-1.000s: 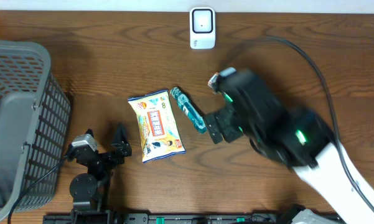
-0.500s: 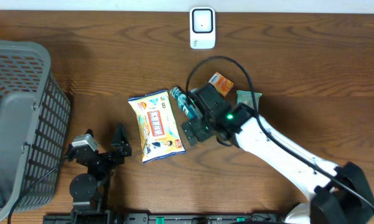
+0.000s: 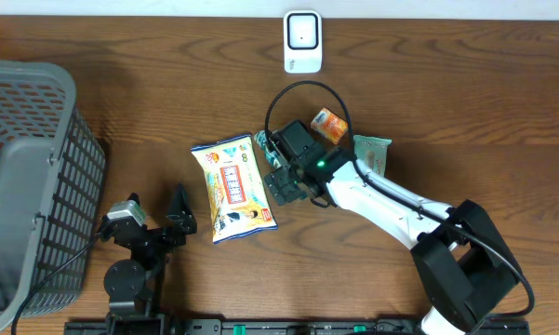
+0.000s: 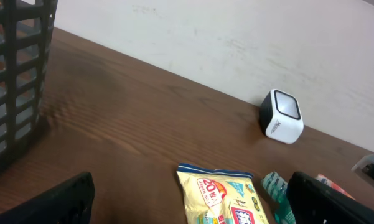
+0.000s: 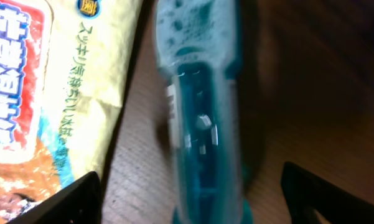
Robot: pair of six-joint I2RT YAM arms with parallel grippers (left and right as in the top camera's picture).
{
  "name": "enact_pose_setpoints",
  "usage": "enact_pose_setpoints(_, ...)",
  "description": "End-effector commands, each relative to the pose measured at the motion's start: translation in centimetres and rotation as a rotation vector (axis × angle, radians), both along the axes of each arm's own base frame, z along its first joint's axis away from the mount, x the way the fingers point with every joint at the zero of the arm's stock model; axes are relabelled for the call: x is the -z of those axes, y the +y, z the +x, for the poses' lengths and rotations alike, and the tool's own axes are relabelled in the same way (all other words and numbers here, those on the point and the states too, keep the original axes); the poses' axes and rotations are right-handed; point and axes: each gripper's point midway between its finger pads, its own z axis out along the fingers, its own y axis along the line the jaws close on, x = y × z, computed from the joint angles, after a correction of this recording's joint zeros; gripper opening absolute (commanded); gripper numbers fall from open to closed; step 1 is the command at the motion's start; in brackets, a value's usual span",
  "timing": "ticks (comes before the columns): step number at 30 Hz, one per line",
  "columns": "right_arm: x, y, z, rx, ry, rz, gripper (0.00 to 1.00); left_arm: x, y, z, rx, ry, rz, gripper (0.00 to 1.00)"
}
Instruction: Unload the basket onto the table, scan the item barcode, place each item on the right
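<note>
1. The teal blister pack (image 5: pixel 199 93) lies flat on the worktop (image 3: pixel 465 84), just beside the right edge of the yellow snack bag (image 3: pixel 232 189). Whether the two touch cannot be told. The white barcode scanner (image 3: pixel 302 42) stands well apart from them, at the far edge.
2. The right tool (image 5: pixel 196 199) hangs directly over the pack with its jaws wide apart, one finger on each side of the narrow body. It has hold of nothing.
3. The left tool (image 3: pixel 155 212) sits at the near side, left of the bag, spread wide and empty.
4. The pack looks light, long and slim. Its clear plastic shell is probably stiff but smooth, so it may slide or turn between the fingers.
5. The best hold seems to be across the narrow width, near the middle of the length, so that neither end tips down.
6. The bag is close to one finger, so that finger could catch the bag's soft edge on closing.
7. No barcode is visible. It may be on the underside, so the grip should leave both flat faces free.
</note>
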Motion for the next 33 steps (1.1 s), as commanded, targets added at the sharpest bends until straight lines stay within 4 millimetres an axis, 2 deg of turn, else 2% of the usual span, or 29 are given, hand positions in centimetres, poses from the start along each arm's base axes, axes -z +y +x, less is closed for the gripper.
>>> enact_pose_setpoints(1,0.3,-0.6,0.8,0.045,0.001,-0.007,0.83,1.5,-0.1,-0.1,0.006,0.042,0.000,0.97)
enact_pose_setpoints(9,2.2,-0.7,0.3,0.046,0.044,-0.032,0.80,1.5,-0.1,-0.1,0.006,0.042,0.000,0.97)
enact_pose_setpoints(15,4.5,-1.0,-0.1,0.089,0.095,-0.055,0.44,1.5,-0.1,-0.1,0.006,0.042,0.000,0.97)
enact_pose_setpoints(20,4.3,-1.2,-0.3,0.132,0.113,-0.048,0.25,1.5,-0.1,-0.1,0.006,0.042,0.000,0.97)
enact_pose_setpoints(25,2.7,-1.1,0.2,0.141,0.087,-0.021,0.07,1.5,-0.1,-0.1,0.006,0.042,0.000,0.97)
enact_pose_setpoints(30,-0.8,-1.3,1.7,0.150,-0.005,0.013,0.04,1.5,-0.1,-0.1,0.006,0.042,0.000,0.97)
enact_pose_setpoints(33,-3.6,-1.8,2.5,0.153,-0.090,0.017,0.04,1.5,-0.1,-0.1,0.006,0.042,0.000,0.97)
